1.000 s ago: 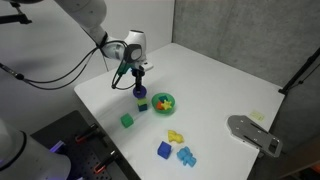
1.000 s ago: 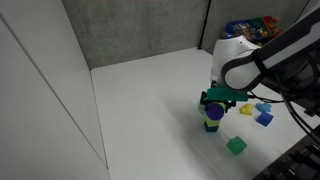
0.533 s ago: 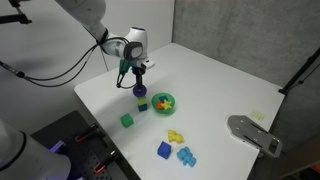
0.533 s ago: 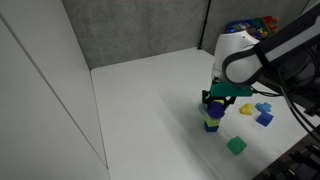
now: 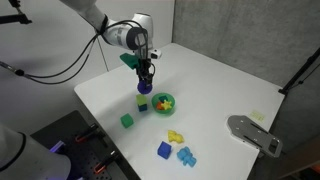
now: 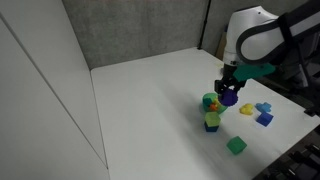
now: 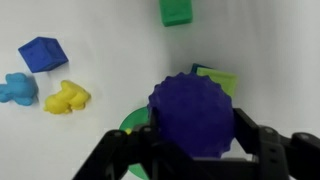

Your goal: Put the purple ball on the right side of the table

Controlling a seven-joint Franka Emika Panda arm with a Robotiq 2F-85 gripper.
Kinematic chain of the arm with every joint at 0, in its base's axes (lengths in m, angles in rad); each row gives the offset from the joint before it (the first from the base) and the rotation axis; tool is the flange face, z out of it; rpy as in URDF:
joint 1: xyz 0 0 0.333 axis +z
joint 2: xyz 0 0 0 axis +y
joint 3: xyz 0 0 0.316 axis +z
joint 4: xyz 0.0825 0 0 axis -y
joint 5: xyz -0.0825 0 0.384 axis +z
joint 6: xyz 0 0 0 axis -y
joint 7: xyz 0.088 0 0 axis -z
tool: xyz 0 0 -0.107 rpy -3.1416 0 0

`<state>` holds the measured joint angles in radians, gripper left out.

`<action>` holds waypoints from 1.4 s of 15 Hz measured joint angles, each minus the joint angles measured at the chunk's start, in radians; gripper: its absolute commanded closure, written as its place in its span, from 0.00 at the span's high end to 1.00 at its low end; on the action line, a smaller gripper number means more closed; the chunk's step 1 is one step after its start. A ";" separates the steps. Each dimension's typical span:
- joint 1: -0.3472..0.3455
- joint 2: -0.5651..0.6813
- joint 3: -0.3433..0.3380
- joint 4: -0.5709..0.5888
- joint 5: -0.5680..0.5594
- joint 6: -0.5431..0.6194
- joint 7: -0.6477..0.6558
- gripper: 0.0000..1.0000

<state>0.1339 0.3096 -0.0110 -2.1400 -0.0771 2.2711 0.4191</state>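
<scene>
Purple ball (image 7: 192, 113) pinched between the dark fingers (image 7: 262, 150) of the gripper (image 5: 144, 82), pressed on either side of it. Hanging clear of the white table (image 5: 215, 85) in both exterior views, just above a yellow-green block (image 5: 142, 104) beside the green bowl (image 5: 163, 101). Filling the middle of the wrist view.

The arm (image 5: 90, 15) reaches in from the upper left of the frame in an exterior view. Its white wrist (image 5: 135, 32) is bent so the gripper (image 5: 145, 80) points straight down. In the wrist view, low in the frame, the dark fingers (image 7: 264, 150) clamp the purple ball (image 7: 193, 112) from both sides.
</scene>
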 measured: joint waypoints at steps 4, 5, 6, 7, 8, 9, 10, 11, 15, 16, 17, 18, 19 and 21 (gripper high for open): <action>-0.059 -0.030 -0.011 -0.012 -0.048 0.000 -0.229 0.47; -0.074 -0.033 -0.013 -0.012 -0.055 0.000 -0.286 0.47; -0.089 -0.035 -0.014 -0.012 -0.062 0.000 -0.345 0.47; -0.103 -0.039 -0.015 -0.012 -0.071 0.000 -0.396 0.47; -0.114 -0.043 -0.017 -0.012 -0.078 0.000 -0.439 0.47; -0.123 -0.049 -0.019 -0.012 -0.083 0.000 -0.474 0.72; -0.129 -0.051 -0.019 -0.011 -0.084 0.000 -0.481 0.72; -0.129 -0.049 -0.019 -0.012 -0.084 0.000 -0.481 0.72; -0.125 -0.043 -0.016 -0.012 -0.084 0.000 -0.479 0.47; -0.125 -0.042 -0.016 -0.012 -0.084 0.002 -0.480 0.47; -0.125 -0.040 -0.016 -0.012 -0.085 0.006 -0.488 0.47; -0.127 -0.039 -0.016 -0.012 -0.087 0.015 -0.503 0.47; -0.132 -0.038 -0.016 -0.012 -0.088 0.027 -0.528 0.47; -0.150 -0.035 -0.018 -0.012 -0.088 0.059 -0.610 0.47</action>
<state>-0.0157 0.2744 -0.0286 -2.1522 -0.1651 2.3301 -0.1908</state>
